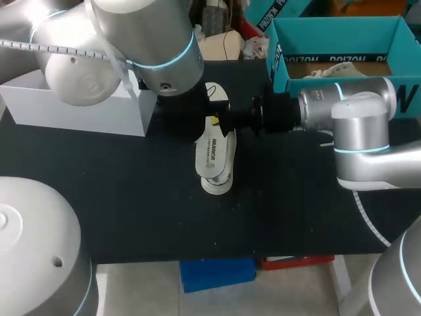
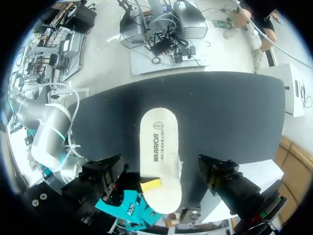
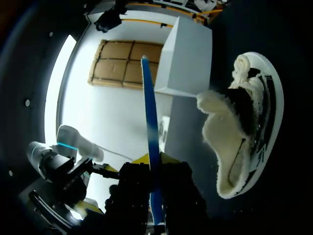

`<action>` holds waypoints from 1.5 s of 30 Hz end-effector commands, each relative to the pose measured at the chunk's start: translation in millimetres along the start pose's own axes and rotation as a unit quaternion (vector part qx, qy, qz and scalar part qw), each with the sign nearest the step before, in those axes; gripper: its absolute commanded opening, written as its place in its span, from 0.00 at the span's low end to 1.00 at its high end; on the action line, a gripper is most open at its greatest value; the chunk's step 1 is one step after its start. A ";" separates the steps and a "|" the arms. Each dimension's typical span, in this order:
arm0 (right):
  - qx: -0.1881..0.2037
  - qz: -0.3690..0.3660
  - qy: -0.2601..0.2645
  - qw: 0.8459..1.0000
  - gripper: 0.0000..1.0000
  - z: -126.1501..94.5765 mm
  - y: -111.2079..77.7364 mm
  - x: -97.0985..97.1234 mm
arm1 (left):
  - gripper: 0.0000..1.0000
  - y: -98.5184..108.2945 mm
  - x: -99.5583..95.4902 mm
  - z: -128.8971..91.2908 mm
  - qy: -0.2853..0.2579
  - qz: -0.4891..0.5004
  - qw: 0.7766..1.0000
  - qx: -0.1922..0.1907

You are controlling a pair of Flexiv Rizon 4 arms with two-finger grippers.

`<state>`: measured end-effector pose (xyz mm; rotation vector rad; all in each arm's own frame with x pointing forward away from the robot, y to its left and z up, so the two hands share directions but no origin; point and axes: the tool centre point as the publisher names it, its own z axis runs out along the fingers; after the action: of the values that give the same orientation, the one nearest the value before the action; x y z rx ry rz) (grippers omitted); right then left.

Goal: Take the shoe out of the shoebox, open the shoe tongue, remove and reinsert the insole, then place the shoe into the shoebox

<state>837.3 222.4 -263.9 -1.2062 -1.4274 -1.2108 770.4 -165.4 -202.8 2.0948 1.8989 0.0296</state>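
Insole (image 2: 159, 147) pinched between right jaws — shoe (image 3: 234, 137) beside

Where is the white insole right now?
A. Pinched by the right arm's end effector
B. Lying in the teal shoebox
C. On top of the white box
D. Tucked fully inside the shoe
A: the insole is clamped edge-on between the two fingers of the right end effector, outside the shoe that lies beside it.
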 end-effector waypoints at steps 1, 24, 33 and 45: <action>-0.001 0.000 -0.001 1.000 0.00 1.4 -0.2 -0.2 | 1.00 11.0 -8.9 5.3 0.022 0.007 1.000 0.014; -0.001 0.000 -0.001 1.000 0.00 1.4 -0.2 -0.2 | 1.00 112.2 5.8 13.6 0.030 -0.016 0.999 0.034; -0.001 0.000 -0.001 1.000 0.00 1.4 -0.2 -0.2 | 1.00 149.2 9.5 22.0 0.039 -0.024 0.998 0.039; -0.001 0.000 -0.001 1.000 0.00 1.4 -0.2 -0.2 | 1.00 162.6 11.7 19.6 0.056 -0.036 0.996 0.052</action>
<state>837.3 222.4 -263.9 -1.2062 -1.4274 -1.2108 933.8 -167.8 -188.9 2.1225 2.0758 0.0296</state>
